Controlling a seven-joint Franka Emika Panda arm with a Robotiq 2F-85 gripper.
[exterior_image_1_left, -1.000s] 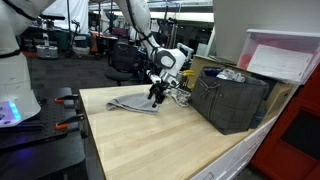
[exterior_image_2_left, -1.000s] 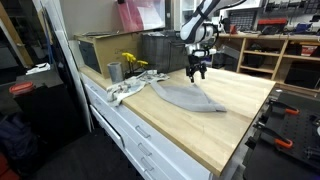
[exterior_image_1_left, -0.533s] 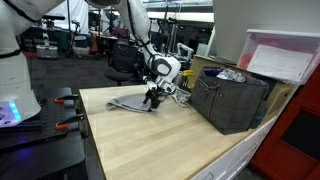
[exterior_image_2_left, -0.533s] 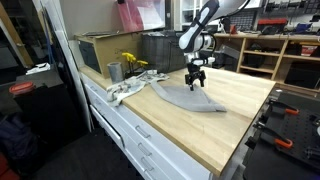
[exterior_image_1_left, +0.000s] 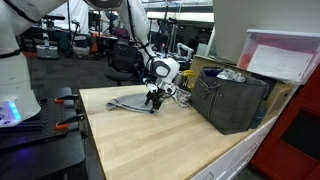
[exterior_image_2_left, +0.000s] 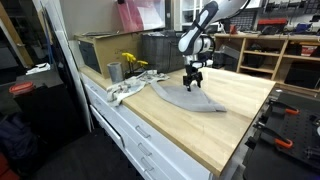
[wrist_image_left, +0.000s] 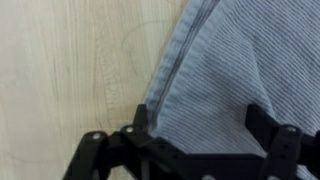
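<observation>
- Grey ribbed cloth (wrist_image_left: 230, 70) lies flat on the wooden counter (wrist_image_left: 70, 70). In the wrist view it fills the right half of the frame, and its hem runs from top centre to lower left.
- For a clean pinch, I judge that one finger should land just outside the hem and the other on the fabric, low but not scraping the wood.
- Above this edge hangs the tool (exterior_image_1_left: 153, 100), with jaws fully apart and holding nothing. I cannot tell whether the tips touch the cloth.

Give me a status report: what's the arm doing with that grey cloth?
Fingers open, low over grey cloth near its edge. Cloth lying on wooden table, not gripped. Nothing in the way.
</observation>
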